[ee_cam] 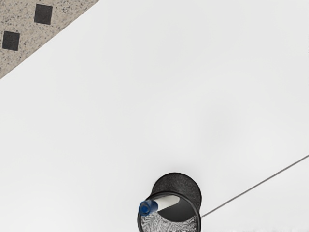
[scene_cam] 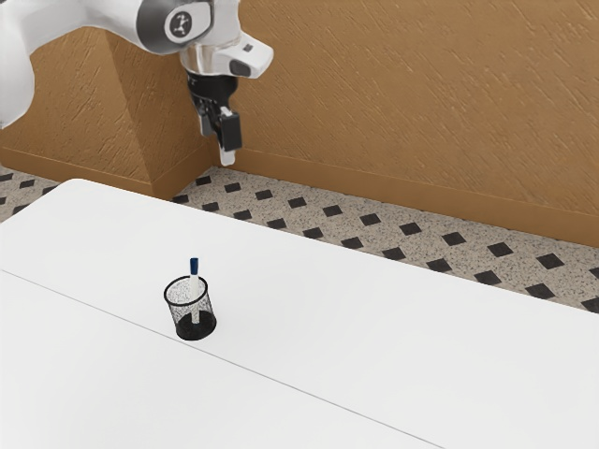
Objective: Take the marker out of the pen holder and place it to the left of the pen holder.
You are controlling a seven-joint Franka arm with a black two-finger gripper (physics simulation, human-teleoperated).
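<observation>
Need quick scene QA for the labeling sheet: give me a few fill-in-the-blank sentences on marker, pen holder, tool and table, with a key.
The marker stands with its ____ end up.
The pen holder has a rim colored ____.
The tool is holding ____.
The table has a top colored ____.

Missing words: blue; black; nothing; white.

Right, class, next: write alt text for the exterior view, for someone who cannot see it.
A white marker, blue end up, stands in a black mesh pen holder on a white table. Above them hangs the black gripper of a white robot arm, with a brown wall behind.
</observation>
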